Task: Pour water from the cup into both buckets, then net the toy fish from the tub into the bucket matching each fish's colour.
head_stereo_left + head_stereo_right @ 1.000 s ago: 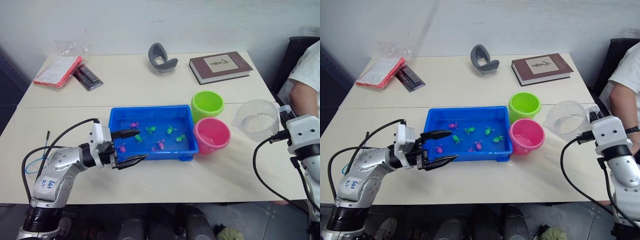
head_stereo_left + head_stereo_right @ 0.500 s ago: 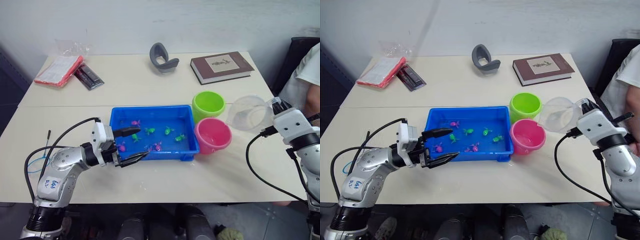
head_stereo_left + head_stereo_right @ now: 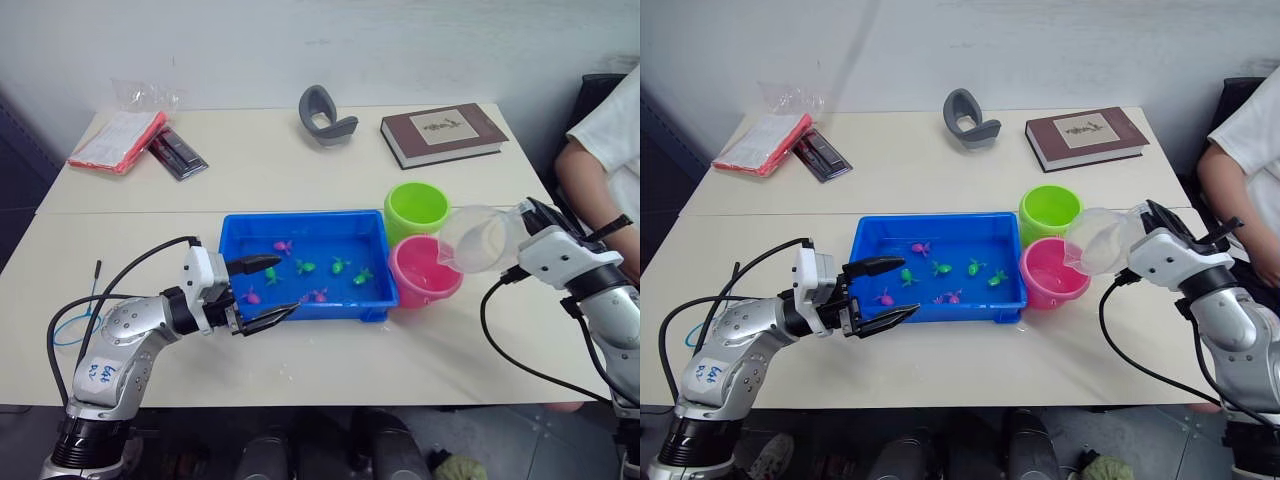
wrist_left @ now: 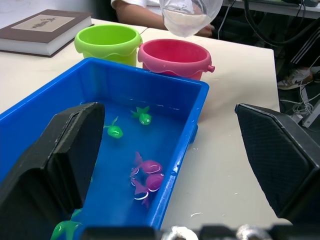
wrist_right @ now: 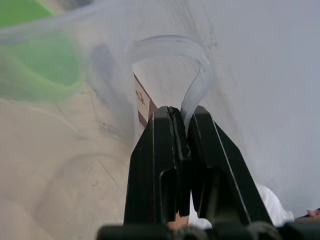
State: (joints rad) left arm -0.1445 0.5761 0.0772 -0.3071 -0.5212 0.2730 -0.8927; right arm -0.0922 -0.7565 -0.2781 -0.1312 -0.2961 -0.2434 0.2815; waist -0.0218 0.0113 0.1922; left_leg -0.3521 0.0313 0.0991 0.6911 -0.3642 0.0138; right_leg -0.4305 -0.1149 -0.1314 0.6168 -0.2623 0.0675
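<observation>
Pour stage, clear cup in hand. The clear, colourless plastic cup (image 3: 478, 238) hangs tipped at centre right of the head views, its mouth leaning toward the frame's left and sitting directly over the right rim of the small round pink plastic bucket (image 3: 424, 271). Its long axis lies close to level, spout side lowest. Water is visible in the cup. The lime green plastic bucket (image 3: 415, 208) stands just behind the pink one, touching or nearly so, and I judge it the next target, up-frame from the cup.

The right gripper (image 5: 182, 125) is clenched on the cup's thin handle, the two black fingers pinching it between them.

The left gripper (image 3: 262, 292) is spread wide and grasps nothing, hovering at the lower left corner of the shallow bright blue rectangular tub (image 3: 232, 234). Green and pink toy fish (image 3: 305, 267) lie in the tub's water.

A person's arm (image 3: 588, 188) shows at the right edge.
</observation>
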